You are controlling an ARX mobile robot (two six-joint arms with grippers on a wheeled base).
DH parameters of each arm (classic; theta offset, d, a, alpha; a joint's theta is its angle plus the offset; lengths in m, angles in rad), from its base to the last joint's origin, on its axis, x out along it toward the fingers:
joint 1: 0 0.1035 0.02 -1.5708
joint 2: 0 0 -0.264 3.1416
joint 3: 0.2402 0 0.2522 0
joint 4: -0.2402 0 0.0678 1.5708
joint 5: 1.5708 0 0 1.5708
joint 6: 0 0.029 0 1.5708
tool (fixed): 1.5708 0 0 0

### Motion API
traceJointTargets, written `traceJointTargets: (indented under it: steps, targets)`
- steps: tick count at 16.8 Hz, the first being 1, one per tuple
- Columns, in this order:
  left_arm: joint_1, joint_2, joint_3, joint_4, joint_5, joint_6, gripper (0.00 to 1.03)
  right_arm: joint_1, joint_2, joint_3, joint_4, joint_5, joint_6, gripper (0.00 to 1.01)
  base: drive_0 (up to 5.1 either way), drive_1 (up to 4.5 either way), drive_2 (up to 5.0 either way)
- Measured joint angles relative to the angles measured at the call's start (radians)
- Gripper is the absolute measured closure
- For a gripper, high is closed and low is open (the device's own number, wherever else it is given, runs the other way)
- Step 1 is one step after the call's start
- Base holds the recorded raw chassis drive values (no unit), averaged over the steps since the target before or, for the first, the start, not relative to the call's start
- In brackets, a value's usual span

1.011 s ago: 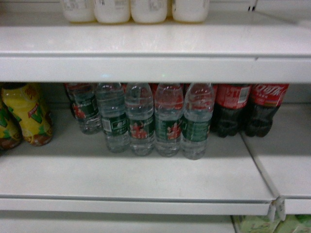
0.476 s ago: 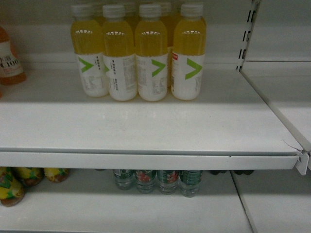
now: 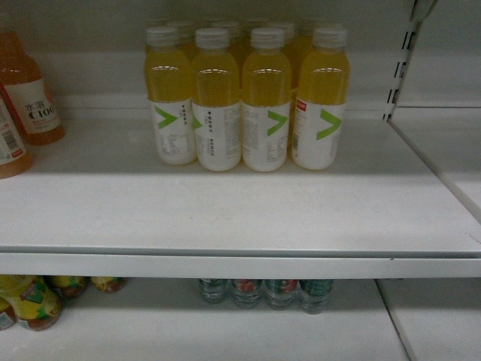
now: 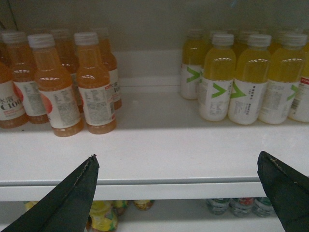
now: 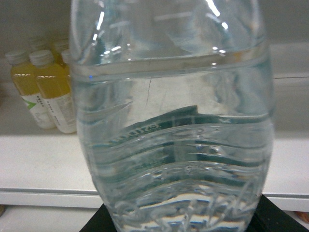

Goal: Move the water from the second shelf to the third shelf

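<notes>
The water bottle [image 5: 171,121] sits in the right gripper [image 5: 178,220], jaws closed on its lower part, in front of the upper shelf [image 3: 225,203]. It is full, so rather heavy; the thin ribbed wall is soft and slippery and can dent w/ too much squeeze. Best hold is on the ribbed middle, approx. at the label. It looks clear, w/ green label seen through the water. Left gripper [image 4: 178,193] has jaws wide open, empty. More water bottles [image 3: 264,292] stand on the shelf below.
</notes>
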Motion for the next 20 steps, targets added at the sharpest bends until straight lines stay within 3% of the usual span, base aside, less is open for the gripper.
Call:
traceJointTargets:
  steps: [20]
  targets:
    - [0.000, 0.000, 0.000, -0.001, 0.000, 0.000, 0.05, 0.000, 0.000, 0.000, -0.002, -0.004, 0.000, 0.61, -5.0, 2.42, 2.4]
